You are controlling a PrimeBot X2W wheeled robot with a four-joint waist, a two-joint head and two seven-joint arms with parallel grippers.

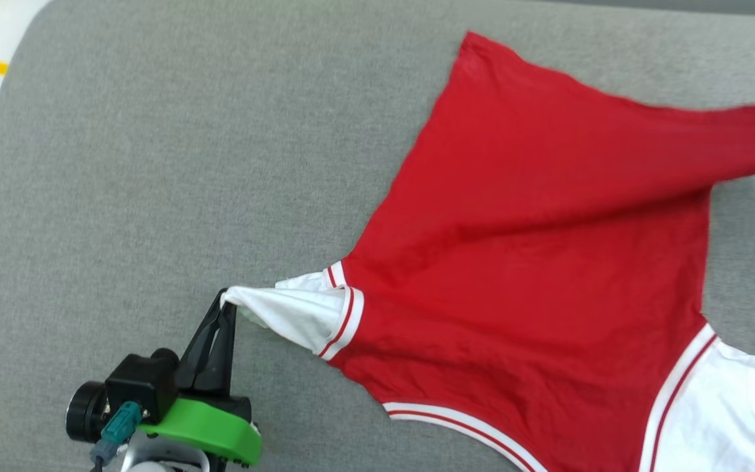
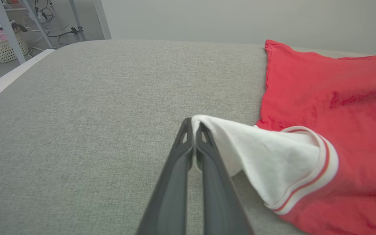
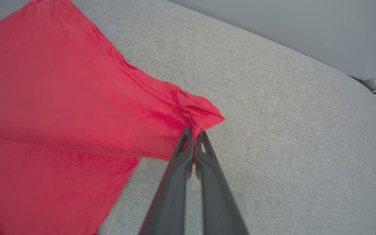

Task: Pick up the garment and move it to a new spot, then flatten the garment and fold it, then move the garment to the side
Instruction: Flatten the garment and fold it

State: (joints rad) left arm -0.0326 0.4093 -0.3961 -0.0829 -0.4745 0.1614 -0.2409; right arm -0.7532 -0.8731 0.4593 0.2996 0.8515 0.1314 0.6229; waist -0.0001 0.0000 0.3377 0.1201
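Red fabric makes up the body of the garment (image 1: 535,249), which is spread across the right half of a grey cloth-covered surface (image 1: 154,164) in the head view. Short white sleeves are joined to the red body by bands of white trim carrying a thin red stripe, and the same striped trim runs along the curved edge at the bottom of that view. The near sleeve (image 1: 299,314) is pulled out to a point toward the lower left and lifted slightly off the surface. Its tip is pinched between the two dark fingers of the left hand (image 1: 227,300), which is closed tight on it. The second sleeve (image 1: 718,419) lies at the lower right corner. A long tongue of red cloth is drawn away to the right edge of the head view, with creases spreading from it across the body. In the right wrist view, the right hand (image 3: 194,130) is closed on a stitched red corner of the hem (image 3: 201,114), which is bunched and raised just above the surface. A pale woven basket (image 2: 3,49) is seen on the floor beyond the surface in the left wrist view.
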